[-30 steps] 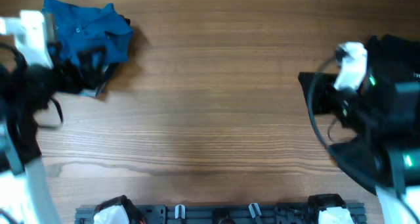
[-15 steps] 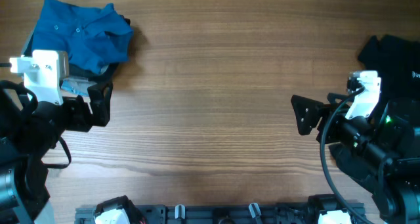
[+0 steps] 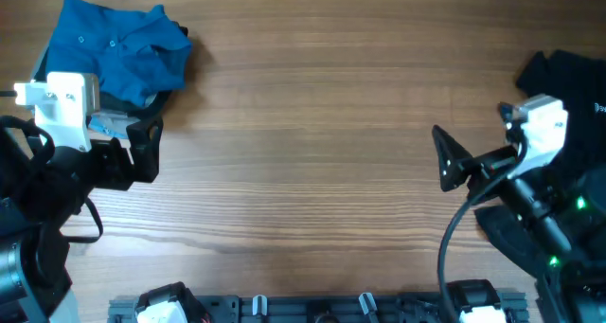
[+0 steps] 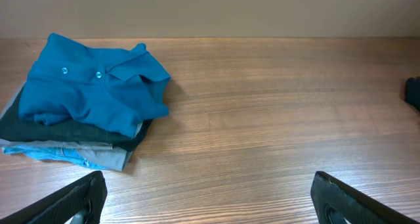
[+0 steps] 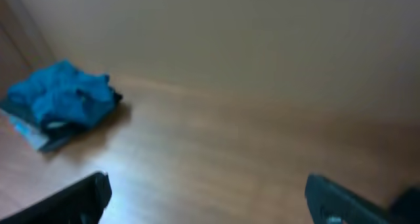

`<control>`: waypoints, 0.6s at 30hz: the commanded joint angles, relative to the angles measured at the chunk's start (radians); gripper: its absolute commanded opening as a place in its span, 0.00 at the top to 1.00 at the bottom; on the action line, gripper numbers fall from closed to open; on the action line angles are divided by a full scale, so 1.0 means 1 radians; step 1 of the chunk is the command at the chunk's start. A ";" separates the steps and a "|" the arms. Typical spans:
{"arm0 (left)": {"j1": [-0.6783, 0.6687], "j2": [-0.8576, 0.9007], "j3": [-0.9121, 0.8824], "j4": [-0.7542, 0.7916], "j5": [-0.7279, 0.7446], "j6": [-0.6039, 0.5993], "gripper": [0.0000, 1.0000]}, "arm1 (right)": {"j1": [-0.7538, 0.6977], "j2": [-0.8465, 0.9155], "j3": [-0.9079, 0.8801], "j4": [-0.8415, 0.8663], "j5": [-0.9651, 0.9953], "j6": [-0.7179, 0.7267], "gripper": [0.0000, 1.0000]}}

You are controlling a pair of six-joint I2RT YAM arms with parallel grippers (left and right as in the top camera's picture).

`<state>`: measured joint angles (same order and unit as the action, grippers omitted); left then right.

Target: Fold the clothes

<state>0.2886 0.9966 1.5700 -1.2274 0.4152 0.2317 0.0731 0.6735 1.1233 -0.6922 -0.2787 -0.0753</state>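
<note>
The clothes, a blue polo shirt point(image 3: 114, 46), lie folded with collar and buttons up on top of a small pile at the table's far left corner. The left wrist view shows the shirt point(image 4: 92, 86) clearly, and it is a blur in the right wrist view point(image 5: 59, 99). My left gripper point(image 3: 153, 151) hovers just in front of the pile, apart from it. It is open point(image 4: 213, 204), with only bare wood between its fingers. My right gripper point(image 3: 443, 160) is far off on the right side, also open point(image 5: 207, 201) and empty.
Under the shirt lie a dark garment point(image 4: 65, 129) and a light blue one point(image 4: 59, 155). A black garment point(image 3: 568, 77) lies at the far right by the right arm. A black rail point(image 3: 312, 309) runs along the table's front edge.
My left gripper drew back from the pile towards the front edge, leaving the shirt on top, then stayed still. My right arm swung round, its gripper now a little further right.
</note>
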 commanded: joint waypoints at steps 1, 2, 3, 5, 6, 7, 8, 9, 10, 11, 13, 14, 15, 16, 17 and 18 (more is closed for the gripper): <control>-0.005 -0.002 -0.003 0.003 -0.005 0.019 0.00 | 0.002 -0.116 -0.175 0.140 0.009 -0.147 0.00; -0.005 -0.002 -0.003 0.003 -0.005 0.019 0.00 | 0.002 -0.165 -0.246 0.180 0.009 -0.143 0.00; -0.005 -0.002 -0.003 0.003 -0.005 0.019 0.00 | 0.002 -0.204 -0.306 0.204 0.009 -0.129 0.00; -0.005 -0.002 -0.003 0.003 -0.005 0.019 0.00 | 0.002 -0.313 -0.473 0.271 0.009 -0.082 0.00; -0.005 -0.002 -0.003 0.003 -0.005 0.019 0.00 | 0.002 -0.353 -0.534 0.294 0.009 -0.068 0.00; -0.005 -0.002 -0.003 0.003 -0.005 0.019 0.00 | 0.002 -0.402 -0.607 0.324 0.009 -0.040 0.00; -0.005 -0.002 -0.003 0.003 -0.005 0.019 0.00 | 0.002 -0.444 -0.665 0.353 0.009 -0.018 0.00; -0.005 -0.002 -0.003 0.003 -0.005 0.019 0.00 | 0.002 -0.490 -0.726 0.388 0.010 0.008 0.00; -0.005 -0.002 -0.003 0.003 -0.005 0.019 0.00 | 0.002 -0.528 -0.778 0.417 0.009 0.029 0.00; -0.005 -0.002 -0.003 0.003 -0.005 0.019 0.00 | 0.002 -0.571 -0.842 0.452 0.009 0.037 0.00; -0.005 -0.002 -0.003 0.003 -0.005 0.019 0.00 | 0.002 -0.615 -0.904 0.488 0.009 0.057 0.00; -0.005 -0.002 -0.003 0.003 -0.005 0.019 0.00 | 0.002 -0.641 -0.939 0.517 0.009 0.061 0.00; -0.005 -0.002 -0.003 0.003 -0.005 0.019 0.00 | 0.002 -0.671 -0.993 0.581 0.009 0.079 0.00; -0.005 -0.002 -0.003 0.003 -0.005 0.019 0.00 | 0.002 -0.669 -1.015 0.618 0.009 0.079 0.00; -0.005 -0.002 -0.003 0.003 -0.005 0.019 0.00 | 0.002 -0.671 -1.041 0.659 0.005 0.088 0.00; -0.005 -0.002 -0.003 0.003 -0.005 0.019 0.00 | 0.002 -0.671 -1.062 0.688 0.001 0.089 0.00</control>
<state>0.2886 0.9966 1.5688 -1.2282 0.4152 0.2317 0.0731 0.0254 0.1177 -0.0666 -0.2790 -0.0269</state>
